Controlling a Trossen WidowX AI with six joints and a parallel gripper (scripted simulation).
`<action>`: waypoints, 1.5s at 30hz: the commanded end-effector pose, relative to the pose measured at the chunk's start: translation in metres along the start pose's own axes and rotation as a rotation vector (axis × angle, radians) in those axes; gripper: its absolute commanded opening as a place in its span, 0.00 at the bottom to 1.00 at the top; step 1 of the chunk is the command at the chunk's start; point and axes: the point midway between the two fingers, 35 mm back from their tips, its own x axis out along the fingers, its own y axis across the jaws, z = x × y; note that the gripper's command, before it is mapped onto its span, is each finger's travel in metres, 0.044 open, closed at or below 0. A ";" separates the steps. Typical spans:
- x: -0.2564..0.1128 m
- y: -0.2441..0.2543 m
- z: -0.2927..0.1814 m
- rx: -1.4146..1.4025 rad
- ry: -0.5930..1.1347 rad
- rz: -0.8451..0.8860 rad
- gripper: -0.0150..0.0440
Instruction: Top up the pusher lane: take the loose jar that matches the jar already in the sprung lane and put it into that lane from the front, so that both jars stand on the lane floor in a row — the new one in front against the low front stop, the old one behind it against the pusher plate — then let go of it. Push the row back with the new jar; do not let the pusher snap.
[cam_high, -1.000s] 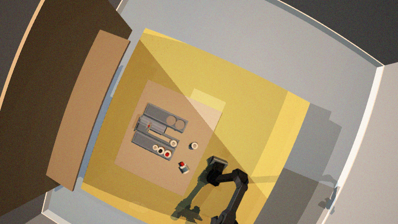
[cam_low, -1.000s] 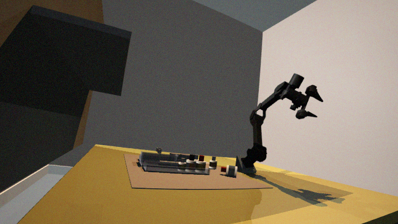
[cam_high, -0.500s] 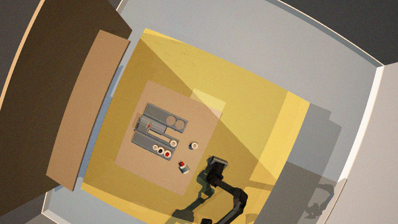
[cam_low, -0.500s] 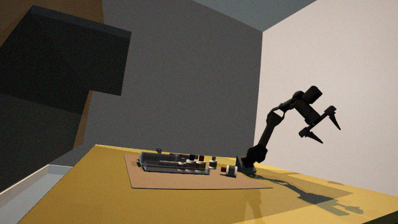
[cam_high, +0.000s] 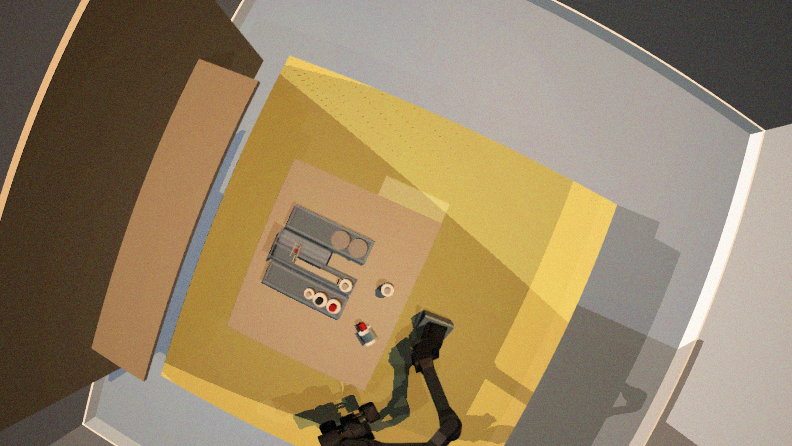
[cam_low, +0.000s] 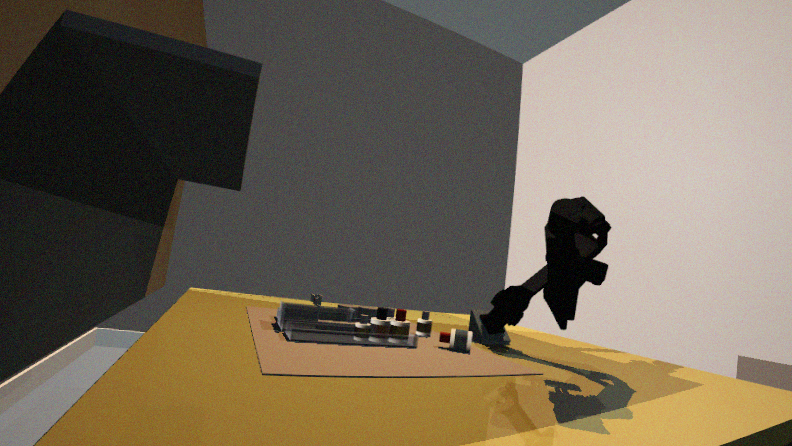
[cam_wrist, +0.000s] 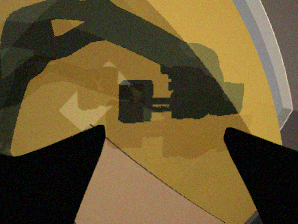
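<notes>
The sprung lane (cam_high: 315, 268) is the middle one of the rack. One jar (cam_high: 344, 285) with a pale ring and greyish centre on top stands at its front end. A loose jar (cam_high: 386, 289) (cam_low: 423, 325) with a similar top and a grey cap stands upright off the rack's front. Another loose jar (cam_high: 366, 335) (cam_low: 461, 340), red-capped, lies on its side. My gripper (cam_low: 563, 324) (cam_wrist: 166, 132) is open and empty, pointing down high above the table, off the mat's near side and away from both loose jars. Lane floor and front stop are too small to judge.
The neighbouring lane holds a small pale-topped jar (cam_high: 309, 293), a black-capped jar (cam_high: 319, 299) and a red-capped jar (cam_high: 333, 306). The lane on the other side shows two round discs (cam_high: 340, 239) (cam_high: 359, 248). The rack stands on a pinkish mat (cam_high: 249, 310) (cam_low: 332, 362) (cam_wrist: 130, 185).
</notes>
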 end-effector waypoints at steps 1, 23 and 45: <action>-0.001 -0.001 -0.063 0.249 0.143 0.003 1.00; -0.109 0.197 -0.313 1.951 0.528 -0.033 1.00; -0.092 0.277 -0.325 2.382 0.433 -0.018 1.00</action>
